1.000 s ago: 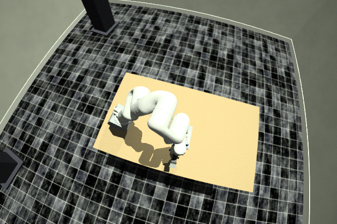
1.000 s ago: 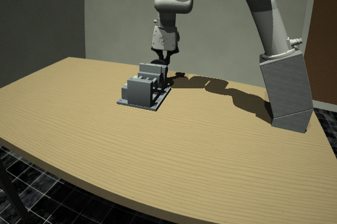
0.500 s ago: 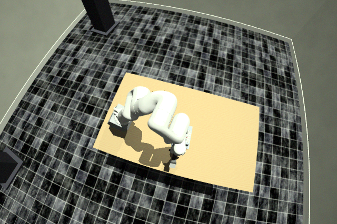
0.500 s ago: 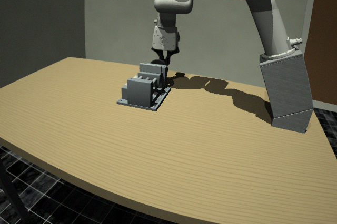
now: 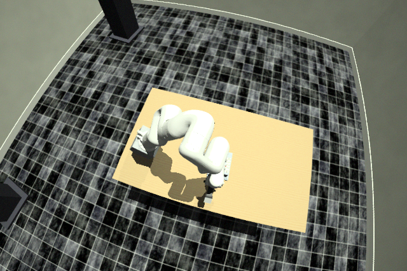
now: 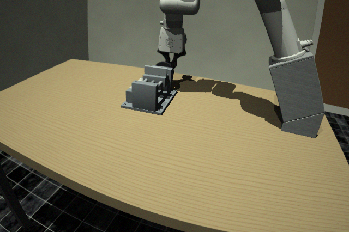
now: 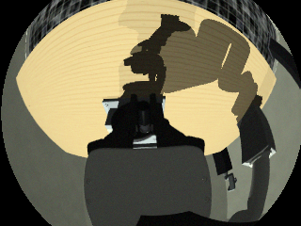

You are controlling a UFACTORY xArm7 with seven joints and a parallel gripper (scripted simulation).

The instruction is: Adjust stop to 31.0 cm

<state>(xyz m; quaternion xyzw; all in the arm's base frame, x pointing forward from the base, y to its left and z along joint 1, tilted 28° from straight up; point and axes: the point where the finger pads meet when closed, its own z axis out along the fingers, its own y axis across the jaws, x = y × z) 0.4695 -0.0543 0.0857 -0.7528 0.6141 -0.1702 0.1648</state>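
The grey stop rig (image 5: 229,163) (image 6: 144,97) stands on the table, with end plates and rods between them. A grey block (image 6: 153,77) on the rods appears to be the stop; its scale reading cannot be read. The dark handwheel (image 6: 162,63) is at the rig's far end, partly hidden behind the tall end plate. My gripper (image 6: 172,62) points down at the handwheel, its fingers nearly together and shut on it. In the wrist view a dark cylindrical part (image 7: 144,118) shows between the fingers; the exact contact is too dark to see.
The arm's grey base (image 5: 143,144) (image 6: 298,91) stands at one end of the wooden table (image 5: 269,163) (image 6: 197,150). The arm arches above the rig and hides part of it in the top view. The handwheel end is near the table's edge. A dark pedestal (image 5: 114,1) stands on the floor.
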